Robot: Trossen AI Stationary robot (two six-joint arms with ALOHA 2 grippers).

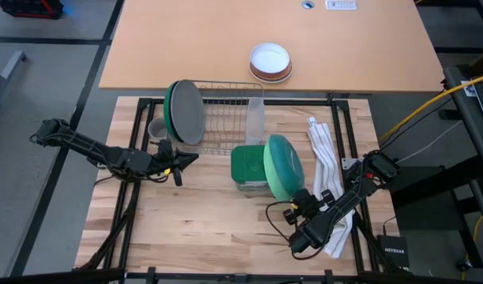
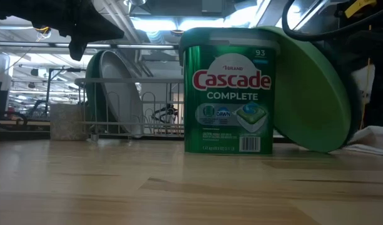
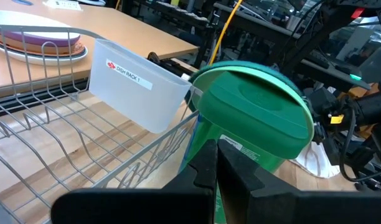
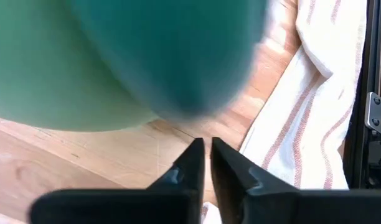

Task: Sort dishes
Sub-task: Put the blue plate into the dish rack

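Leaning plates (image 1: 282,166); label (image 2: 231,81) low-view only

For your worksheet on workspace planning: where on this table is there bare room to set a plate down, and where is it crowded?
Bare wood lies along the near edge of the table, in front of the Cascade tub and between the two arms. The tan top around the stacked bowls is also free. It is crowded between the dish rack, the leaning plates, the towel and the right gripper.

Pale, smooth wood grain is shown by the worktop (image 1: 202,221). The plates (image 1: 282,166) look matt plastic, the rack (image 1: 226,118) thin bare wire, the striped towel (image 1: 327,158) soft cloth, the tub (image 2: 228,90) glossy.
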